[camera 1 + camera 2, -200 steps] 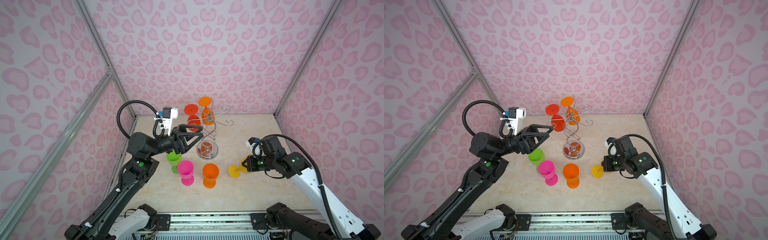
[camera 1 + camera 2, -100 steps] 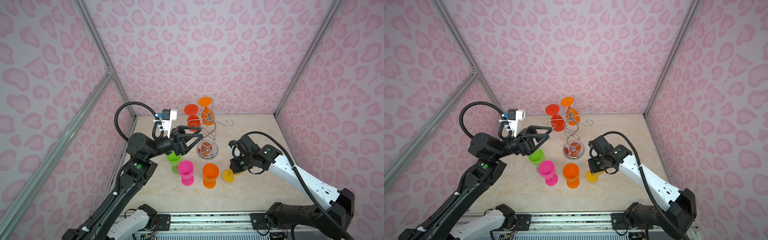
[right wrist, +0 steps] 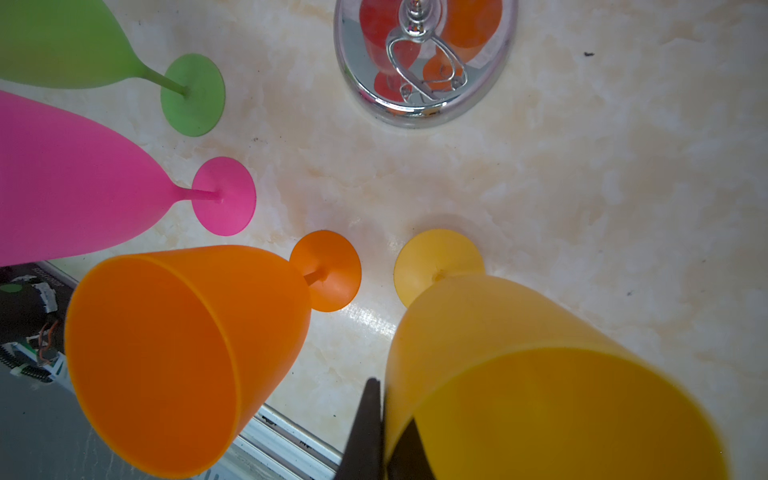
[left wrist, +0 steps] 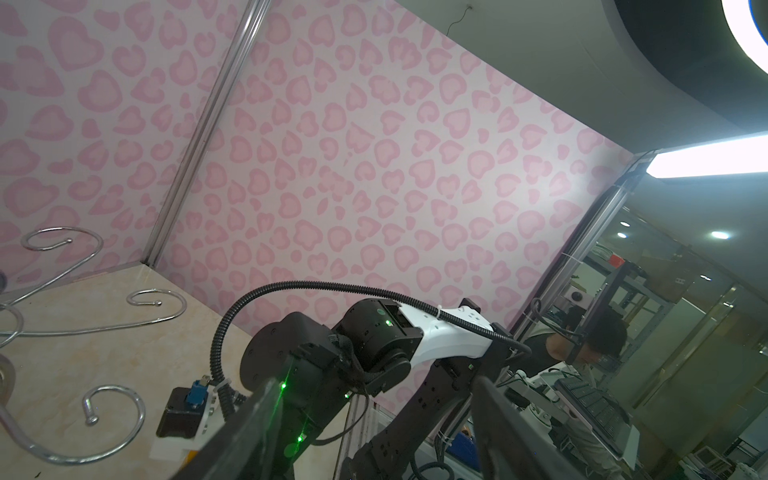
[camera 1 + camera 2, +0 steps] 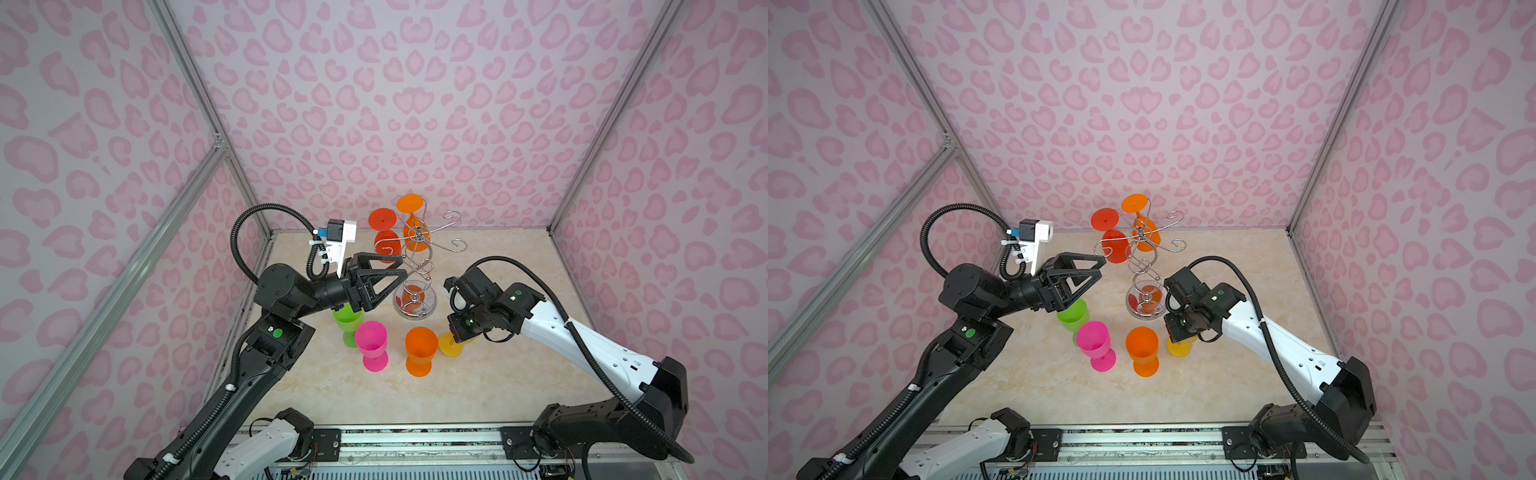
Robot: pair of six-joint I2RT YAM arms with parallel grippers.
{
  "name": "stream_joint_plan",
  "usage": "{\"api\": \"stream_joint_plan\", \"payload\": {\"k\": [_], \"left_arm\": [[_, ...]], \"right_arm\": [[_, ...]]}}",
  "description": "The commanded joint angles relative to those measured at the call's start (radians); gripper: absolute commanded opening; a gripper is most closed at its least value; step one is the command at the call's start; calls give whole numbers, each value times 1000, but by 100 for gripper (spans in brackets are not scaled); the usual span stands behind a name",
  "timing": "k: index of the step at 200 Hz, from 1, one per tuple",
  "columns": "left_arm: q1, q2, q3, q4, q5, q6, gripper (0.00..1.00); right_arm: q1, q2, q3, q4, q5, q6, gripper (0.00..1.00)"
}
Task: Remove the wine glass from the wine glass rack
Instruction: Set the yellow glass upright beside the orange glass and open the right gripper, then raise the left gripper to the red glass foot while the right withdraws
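Currently the yellow wine glass [image 3: 540, 374] is off the wine glass rack [image 5: 415, 266], upright, just beside the standing orange wine glass [image 5: 420, 345]. Right gripper [image 3: 384, 432] is pinched closed on its rim wall; foot contact with the table [image 5: 498, 374] unclear. Red wine glass [image 5: 388, 241] and hanging orange wine glass [image 5: 409, 204] hang inverted on the rack arms. Left gripper [image 5: 402, 266] is spread, empty, tips beside the rack stem. Green wine glass [image 5: 347, 320] and pink wine glass [image 5: 371, 338] stand nearby.

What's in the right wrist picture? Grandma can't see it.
The right gripper pinches the rim of a yellow wine glass. An orange wine glass, a pink wine glass and a green wine glass stand on the table, by the base of the wine glass rack.
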Motion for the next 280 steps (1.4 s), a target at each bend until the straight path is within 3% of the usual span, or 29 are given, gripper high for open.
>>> {"api": "stream_joint_plan", "payload": {"k": [1,102,208,257,280], "left_arm": [[2,-6,12,-4,0,19,74],[6,-15,9,-33,-6,38,74],[12,-31,9,-71,-17,65,74],[54,-49,21,-122,-44,75,74],[124,-49,34,-178,-73,48,74]], "right_arm": [[16,20,12,-14,46,-9,0],[38,94,57,-52,34,-14,2],[57,60,75,-60,22,0,28],[57,-21,89,-57,-32,23,32],[52,-78,82,-41,-47,40,33]]}}
